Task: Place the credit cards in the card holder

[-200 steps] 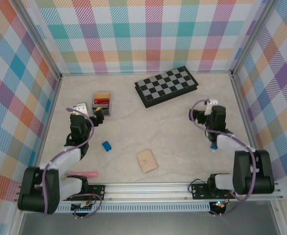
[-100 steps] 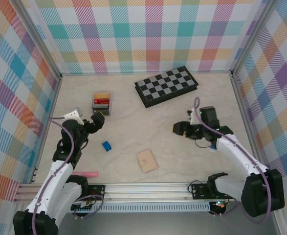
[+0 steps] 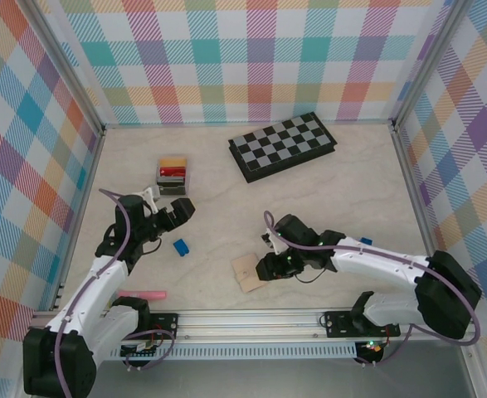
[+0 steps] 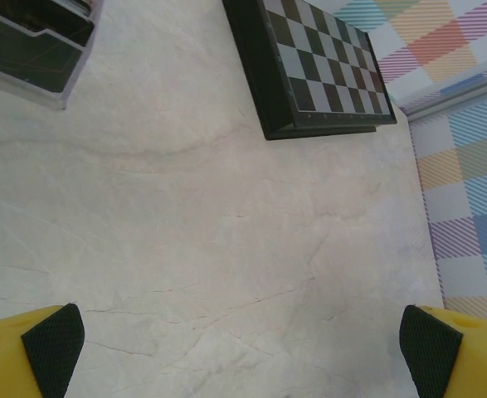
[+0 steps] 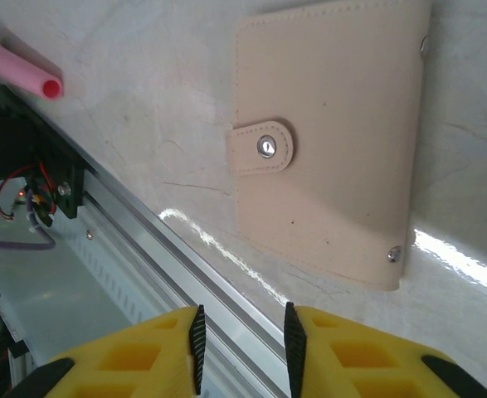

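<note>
The card holder [image 3: 249, 273] is a tan square wallet lying closed on the table near the front rail. In the right wrist view the card holder [image 5: 326, 141] has its snap tab fastened. My right gripper [image 3: 268, 265] hangs just over its right edge. The right gripper [image 5: 241, 352] has its jaws a narrow gap apart with nothing between them. The credit cards [image 3: 172, 170], red and yellow on top, sit in a small grey tray [image 3: 173, 187] at the back left. My left gripper [image 3: 181, 212] hovers wide open a little in front of that tray; its fingers [image 4: 52, 348] hold nothing.
A black-and-white chessboard [image 3: 282, 145] lies at the back centre, and the chessboard [image 4: 318, 66] also appears in the left wrist view. A small blue block [image 3: 181, 246] sits left of centre. A pink pen [image 3: 143, 294] lies by the front rail [image 3: 251, 317]. The pink pen [image 5: 19, 70] is left of the wallet.
My right arm swung from the right side down to the card holder, and its jaws narrowed from wide open. My left arm moved its gripper a little right and toward the front rail, still in front of the tray.
</note>
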`<state>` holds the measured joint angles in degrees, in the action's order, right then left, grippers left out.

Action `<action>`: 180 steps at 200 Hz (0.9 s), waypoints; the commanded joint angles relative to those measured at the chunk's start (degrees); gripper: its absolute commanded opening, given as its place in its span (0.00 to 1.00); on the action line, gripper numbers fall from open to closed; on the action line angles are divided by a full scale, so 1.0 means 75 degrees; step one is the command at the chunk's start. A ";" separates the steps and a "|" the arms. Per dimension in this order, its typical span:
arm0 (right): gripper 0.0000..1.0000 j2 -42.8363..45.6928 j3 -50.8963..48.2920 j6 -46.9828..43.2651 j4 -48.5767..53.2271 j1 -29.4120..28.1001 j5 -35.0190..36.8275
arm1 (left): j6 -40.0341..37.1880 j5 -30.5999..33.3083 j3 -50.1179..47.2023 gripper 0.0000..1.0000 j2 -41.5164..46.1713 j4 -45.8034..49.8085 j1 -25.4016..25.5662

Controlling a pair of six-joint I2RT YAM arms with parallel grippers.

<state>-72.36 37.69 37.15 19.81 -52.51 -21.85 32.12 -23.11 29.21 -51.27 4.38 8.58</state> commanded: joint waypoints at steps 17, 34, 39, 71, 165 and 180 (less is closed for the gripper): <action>0.30 -0.0645 0.0228 0.0274 -0.0562 -0.0384 0.0165 | 0.0130 -0.0013 0.0239 1.00 -0.0154 -0.0038 0.0326; 0.29 -0.0931 0.0280 0.0196 -0.0648 -0.0490 -0.0069 | 0.0063 -0.0012 0.0277 1.00 -0.0227 0.0036 0.0406; 0.29 -0.1006 0.0300 0.0160 -0.0645 -0.0544 -0.0077 | 0.0020 0.0008 0.0288 1.00 -0.0252 0.0084 0.0414; 0.27 -0.1482 0.0240 0.0053 -0.0676 -0.0630 0.0082 | -0.0070 0.0012 0.0260 1.00 -0.0355 0.0146 0.0473; 0.29 -0.2088 0.0988 -0.0597 0.0641 -0.0217 0.2965 | -0.0813 -0.0491 0.0747 0.99 -0.1312 0.0167 0.1251; 0.30 -0.2303 0.1267 -0.0876 0.0896 -0.0066 0.3306 | -0.0921 -0.0487 0.0911 0.97 -0.1725 0.0191 0.1534</action>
<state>-87.00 43.79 35.73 21.58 -54.83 -4.32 28.38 -25.06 33.12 -60.64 4.86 16.73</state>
